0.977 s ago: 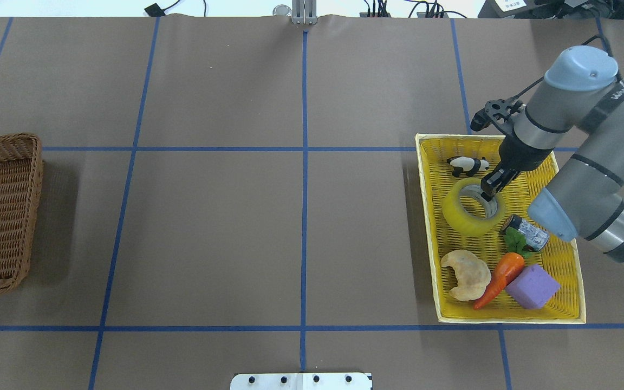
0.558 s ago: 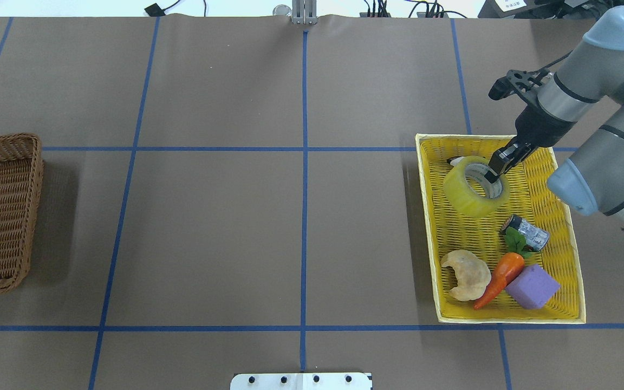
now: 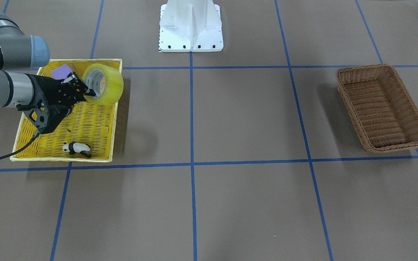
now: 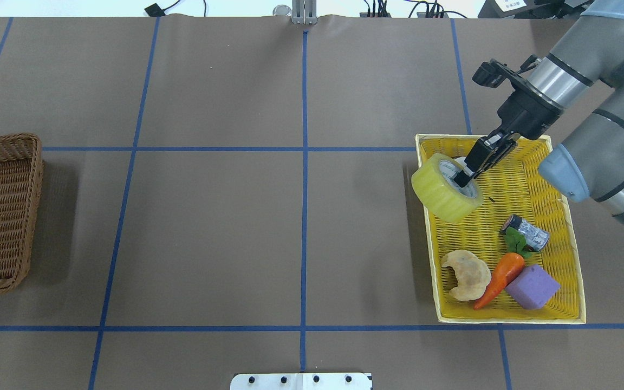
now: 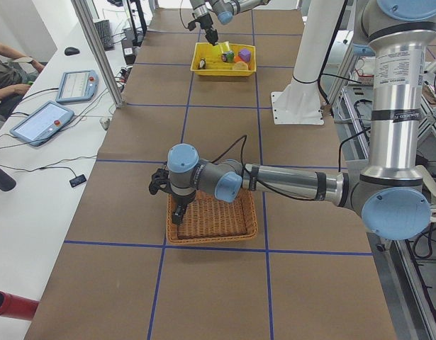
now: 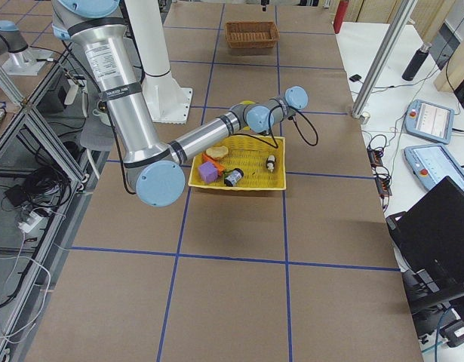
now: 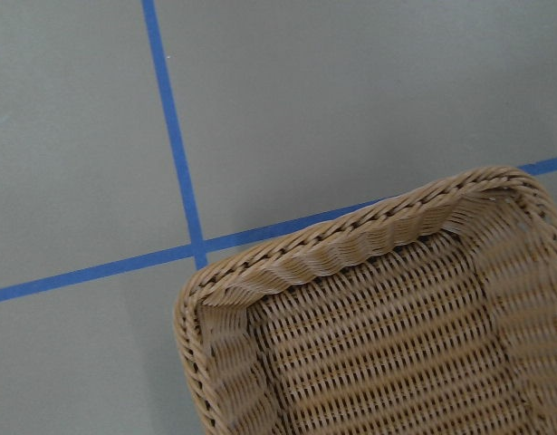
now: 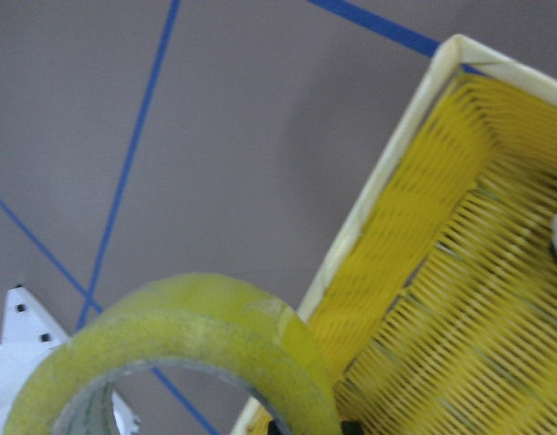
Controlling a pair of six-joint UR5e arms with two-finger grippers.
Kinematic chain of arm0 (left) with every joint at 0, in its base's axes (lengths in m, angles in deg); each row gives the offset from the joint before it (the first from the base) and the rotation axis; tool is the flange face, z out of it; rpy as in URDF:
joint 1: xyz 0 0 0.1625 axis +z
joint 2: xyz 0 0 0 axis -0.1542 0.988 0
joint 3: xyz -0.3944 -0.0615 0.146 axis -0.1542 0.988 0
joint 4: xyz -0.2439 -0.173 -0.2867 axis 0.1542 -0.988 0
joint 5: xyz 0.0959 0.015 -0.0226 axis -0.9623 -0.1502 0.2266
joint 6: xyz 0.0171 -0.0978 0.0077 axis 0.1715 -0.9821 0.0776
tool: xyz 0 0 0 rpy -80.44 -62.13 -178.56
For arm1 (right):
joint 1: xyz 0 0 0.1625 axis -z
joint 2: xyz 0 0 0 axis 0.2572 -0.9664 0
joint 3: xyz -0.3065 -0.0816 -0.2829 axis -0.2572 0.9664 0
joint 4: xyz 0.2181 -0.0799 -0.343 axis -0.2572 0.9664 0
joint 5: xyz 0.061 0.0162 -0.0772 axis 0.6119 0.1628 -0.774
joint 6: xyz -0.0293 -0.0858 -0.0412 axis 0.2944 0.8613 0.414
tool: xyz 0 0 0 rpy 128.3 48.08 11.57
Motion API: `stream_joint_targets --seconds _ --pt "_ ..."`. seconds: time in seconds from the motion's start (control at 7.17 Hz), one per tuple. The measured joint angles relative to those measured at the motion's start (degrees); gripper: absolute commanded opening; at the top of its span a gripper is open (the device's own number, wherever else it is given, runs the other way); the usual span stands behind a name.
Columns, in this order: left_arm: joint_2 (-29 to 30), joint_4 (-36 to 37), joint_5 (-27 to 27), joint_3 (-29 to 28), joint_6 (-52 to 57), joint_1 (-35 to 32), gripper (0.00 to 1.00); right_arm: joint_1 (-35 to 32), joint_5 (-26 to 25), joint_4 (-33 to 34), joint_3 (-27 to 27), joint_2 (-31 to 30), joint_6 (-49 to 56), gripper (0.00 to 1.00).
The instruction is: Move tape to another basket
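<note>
The yellow tape roll (image 4: 444, 188) with its pale core hangs tilted above the left rim of the yellow tray (image 4: 507, 216). My right gripper (image 4: 465, 176) is shut on the roll's wall, one finger inside the core. In the front view the tape (image 3: 107, 85) is clear of the tray floor, and in the right wrist view it (image 8: 169, 335) fills the lower left. The brown wicker basket (image 4: 3, 142) stands empty at the table's far left. My left gripper (image 5: 176, 210) hovers at its outer end; I cannot tell whether it is open or shut.
In the yellow tray lie a croissant (image 4: 466, 273), a carrot (image 4: 499, 279), a purple block (image 4: 532, 286), a small silver-black cylinder (image 4: 526, 232) and a toy panda (image 3: 76, 148). The white robot base (image 3: 191, 25) stands mid-table. Blue tape lines cross the brown tabletop.
My right gripper has lifted the tape off the tray floor and carried it left to the tray's left rim. The roll now hangs tilted. The basket has not moved.
</note>
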Motion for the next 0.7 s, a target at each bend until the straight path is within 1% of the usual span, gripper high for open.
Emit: stream_joint_targets --seconds 0.14,0.42,0.56,0.7 --pt "0.01 -0.71 0.36 -0.07 -0.02 0.00 0.98 0.54 3.65 0.02 0.11 1.20 0.03 0.00" --pt "-0.02 -2.46 0.55 -0.01 -0.19 0.00 0.98 1.57 6.20 0.07 0.29 3.27 -0.02 0.00" --pt "-0.01 -2.81 0.56 0.12 -0.26 0.00 0.98 1.76 6.01 0.07 0.34 3.95 -0.16 0.00" --pt "0.03 -2.97 0.57 0.26 -0.29 0.00 0.98 2.14 3.31 0.01 -0.15 4.72 -0.38 0.00"
